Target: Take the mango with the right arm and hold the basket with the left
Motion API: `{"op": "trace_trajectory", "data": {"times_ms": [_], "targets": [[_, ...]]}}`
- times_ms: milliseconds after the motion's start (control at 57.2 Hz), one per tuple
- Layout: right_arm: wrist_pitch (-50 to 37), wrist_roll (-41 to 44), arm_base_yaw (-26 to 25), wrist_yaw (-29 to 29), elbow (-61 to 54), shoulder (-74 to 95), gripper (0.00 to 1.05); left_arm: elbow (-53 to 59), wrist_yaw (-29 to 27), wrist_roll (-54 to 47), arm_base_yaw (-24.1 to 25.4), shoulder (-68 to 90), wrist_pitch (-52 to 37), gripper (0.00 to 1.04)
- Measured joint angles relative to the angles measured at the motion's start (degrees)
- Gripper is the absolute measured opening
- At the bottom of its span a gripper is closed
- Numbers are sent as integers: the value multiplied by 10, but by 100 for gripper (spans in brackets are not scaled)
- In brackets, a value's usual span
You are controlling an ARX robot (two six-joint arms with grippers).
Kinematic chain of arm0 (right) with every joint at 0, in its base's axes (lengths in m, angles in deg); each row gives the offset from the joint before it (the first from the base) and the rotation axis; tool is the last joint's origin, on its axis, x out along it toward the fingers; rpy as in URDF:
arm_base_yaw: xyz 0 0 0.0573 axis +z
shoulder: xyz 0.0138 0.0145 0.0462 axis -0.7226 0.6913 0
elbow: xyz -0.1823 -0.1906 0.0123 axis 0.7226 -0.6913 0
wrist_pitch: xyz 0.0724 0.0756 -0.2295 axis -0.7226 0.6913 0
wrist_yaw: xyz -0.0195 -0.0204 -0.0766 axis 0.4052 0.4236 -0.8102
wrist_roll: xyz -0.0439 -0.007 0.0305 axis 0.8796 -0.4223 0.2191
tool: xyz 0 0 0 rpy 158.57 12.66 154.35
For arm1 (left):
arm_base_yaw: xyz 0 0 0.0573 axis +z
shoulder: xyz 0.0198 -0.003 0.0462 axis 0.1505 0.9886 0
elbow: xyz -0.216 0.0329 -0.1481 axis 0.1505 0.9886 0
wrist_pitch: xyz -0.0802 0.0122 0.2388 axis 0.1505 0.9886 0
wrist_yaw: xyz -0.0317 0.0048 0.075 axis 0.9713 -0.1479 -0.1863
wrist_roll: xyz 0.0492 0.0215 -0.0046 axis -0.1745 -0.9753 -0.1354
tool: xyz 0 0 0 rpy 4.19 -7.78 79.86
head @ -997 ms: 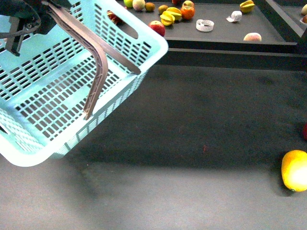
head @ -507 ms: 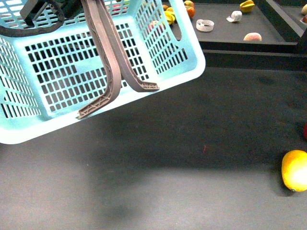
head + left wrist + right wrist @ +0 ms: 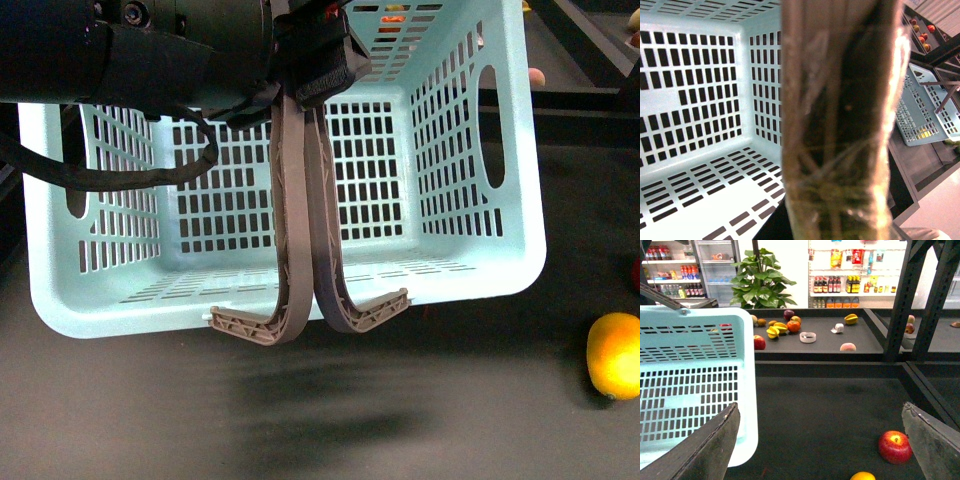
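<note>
Light blue plastic fills most of what you see: the basket (image 3: 480, 250) hangs tipped in the air above the dark table (image 3: 450, 420), with its open side turned toward you. Your left gripper (image 3: 315, 62) is squeezed tight on its two brown handles (image 3: 300, 250). Your right gripper (image 3: 820, 440) is spread wide with nothing in it. The mango (image 3: 614, 356) lies on the table far to the right, well apart from the basket, near a red apple (image 3: 895, 446).

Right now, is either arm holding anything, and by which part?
The left gripper holds the basket by its two brown handles, gathered together. The right gripper is open and empty.
</note>
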Motion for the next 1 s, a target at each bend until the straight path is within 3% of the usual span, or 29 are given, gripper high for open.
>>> {"op": "trace_trajectory", "data": {"times_ms": [262, 997], "targets": [[0, 0, 0, 0, 0, 0, 97, 7, -14, -19, 1, 0, 1, 9], [0, 0, 0, 0, 0, 0, 97, 34, 41, -50, 24, 18, -50, 9]]}}
